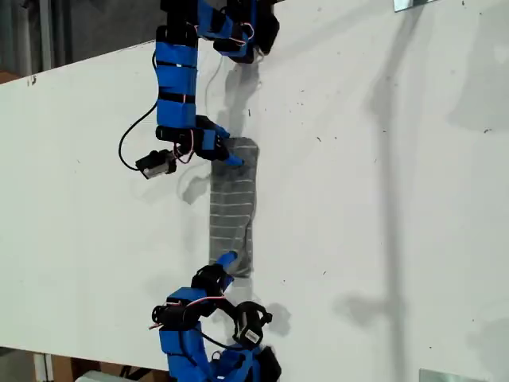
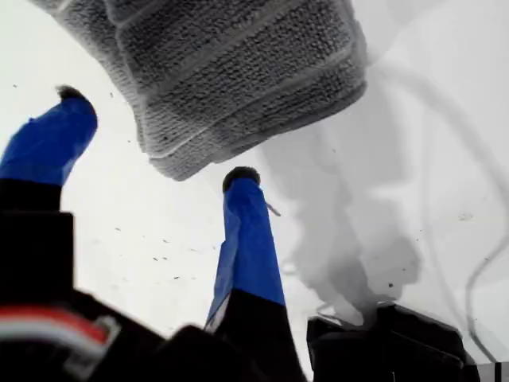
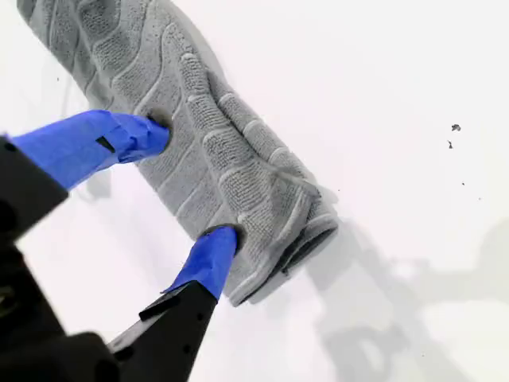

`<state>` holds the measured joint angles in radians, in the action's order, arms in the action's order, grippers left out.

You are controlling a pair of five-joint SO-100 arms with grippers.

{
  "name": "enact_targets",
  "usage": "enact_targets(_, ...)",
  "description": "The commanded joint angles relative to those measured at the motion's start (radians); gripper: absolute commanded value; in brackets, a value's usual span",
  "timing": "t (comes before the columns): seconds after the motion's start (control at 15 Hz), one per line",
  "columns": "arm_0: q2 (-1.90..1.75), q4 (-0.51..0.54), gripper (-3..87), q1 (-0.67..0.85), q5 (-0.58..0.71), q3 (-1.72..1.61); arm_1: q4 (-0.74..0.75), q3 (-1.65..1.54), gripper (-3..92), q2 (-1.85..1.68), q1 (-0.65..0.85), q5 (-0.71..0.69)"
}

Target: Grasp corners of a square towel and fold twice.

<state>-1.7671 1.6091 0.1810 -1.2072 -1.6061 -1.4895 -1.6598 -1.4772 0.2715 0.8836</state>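
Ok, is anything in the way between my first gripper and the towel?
Nothing visible. My first gripper is open, and only bare white table lies between its fingertips and the folded end of the towel.

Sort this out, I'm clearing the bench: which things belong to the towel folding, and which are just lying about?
Job:
towel, folded into a strip
first hand, open, just short of it
second hand, open, tips on it

Lying about:
metal plate at the table edge
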Motion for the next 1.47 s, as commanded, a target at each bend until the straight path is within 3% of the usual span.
enact_targets(0.0,-0.114,0.006,24.2,-0.009,-0.011,-0.02,0.054,-0.038,34.5,-0.058,0.067,-0.018)
enact_targets(0.2,-0.216,-0.011,25.0,-0.006,-0.023,-0.101,0.115,-0.074,41.7,0.074,0.201,-0.074)
enact_targets(0.27,-0.247,-0.023,25.2,-0.011,-0.032,-0.129,0.147,-0.072,41.0,0.14,0.236,-0.095)
enact_targets(0.4,-0.324,-0.054,26.0,-0.028,-0.06,-0.221,0.175,-0.069,31.3,0.239,0.27,-0.109)
enact_targets(0.53,-0.497,-0.115,26.9,-0.057,-0.115,-0.387,0.202,-0.129,29.6,0.247,0.282,-0.109)
enact_targets(0.67,-0.792,-0.207,30.1,-0.104,-0.198,-0.623,0.238,-0.244,9.9,0.17,0.284,-0.097)
enact_targets(0.8,-1.035,-0.195,31.6,-0.1,-0.327,-0.868,0.279,-0.431,-0.1,0.025,0.298,-0.064)
enact_targets(0.93,-1.22,-0.186,30.5,-0.152,-0.399,-1.003,0.327,-0.653,-0.1,-0.218,0.272,0.021)
enact_targets(1.13,-1.436,-0.178,29.4,-0.225,-0.474,-1.111,0.201,-0.746,-0.1,-0.58,0.133,0.253)
enact_targets(1.4,-1.555,-0.16,28.5,-0.225,-0.491,-1.177,-0.041,-0.775,-0.1,-0.992,-0.19,0.663)
